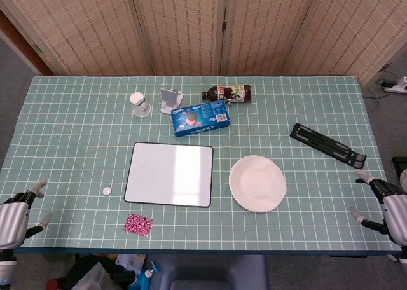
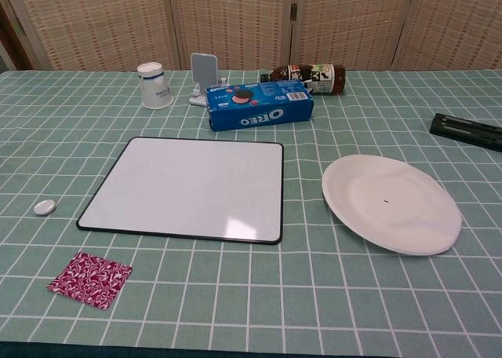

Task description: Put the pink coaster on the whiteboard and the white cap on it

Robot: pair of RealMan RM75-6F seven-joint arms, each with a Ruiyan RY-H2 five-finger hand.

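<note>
The pink patterned coaster (image 1: 138, 224) (image 2: 89, 279) lies flat near the table's front edge, just in front of the whiteboard's left corner. The whiteboard (image 1: 170, 173) (image 2: 187, 186) lies bare in the middle of the table. A small white cap (image 1: 107, 191) (image 2: 44, 207) sits on the cloth left of the whiteboard. My left hand (image 1: 16, 217) hovers at the front left corner, fingers apart, holding nothing. My right hand (image 1: 385, 206) hangs at the front right edge, fingers spread, empty. Neither hand shows in the chest view.
A white plate (image 1: 257, 182) (image 2: 391, 202) lies right of the whiteboard. Behind it stand a blue Oreo box (image 1: 201, 118) (image 2: 260, 108), an upturned paper cup (image 1: 140, 103), a white phone stand (image 1: 170, 100), a lying bottle (image 1: 227, 93) and a black folded stand (image 1: 327, 142).
</note>
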